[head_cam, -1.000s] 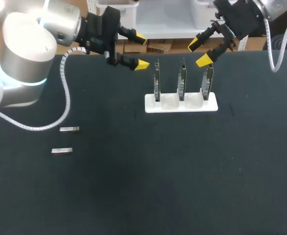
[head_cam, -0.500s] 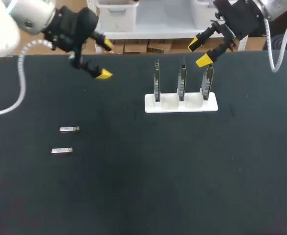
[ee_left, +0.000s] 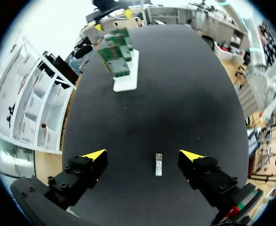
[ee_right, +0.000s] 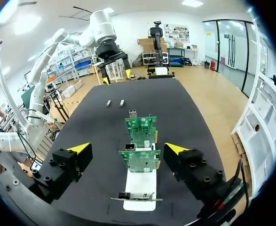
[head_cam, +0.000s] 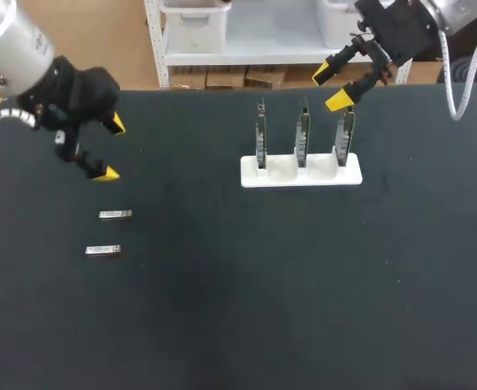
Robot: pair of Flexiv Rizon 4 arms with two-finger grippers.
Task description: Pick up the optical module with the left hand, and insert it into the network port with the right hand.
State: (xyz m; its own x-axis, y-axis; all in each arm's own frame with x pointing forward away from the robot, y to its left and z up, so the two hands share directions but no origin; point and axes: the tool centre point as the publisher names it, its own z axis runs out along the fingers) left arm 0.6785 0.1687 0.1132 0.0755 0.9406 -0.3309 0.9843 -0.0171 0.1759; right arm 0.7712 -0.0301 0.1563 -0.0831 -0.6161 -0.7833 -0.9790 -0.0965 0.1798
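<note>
Head view: the left gripper [head_cam: 112, 149], wide open and empty, hangs near the optical module [head_cam: 115, 214] on the table; a second module [head_cam: 103, 250] lies close and could get knocked. Left wrist view: an optical module [ee_left: 159, 165] lies off-centre, nearer one finger; closing may push it aside. Right wrist view: the right gripper [ee_right: 127, 148], wide and empty, hovers by the port boards [ee_right: 140, 129]; a tilted module might jam there.

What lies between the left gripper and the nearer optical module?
Nothing: in the head view only bare black table separates the open left gripper from the nearer optical module.
</note>
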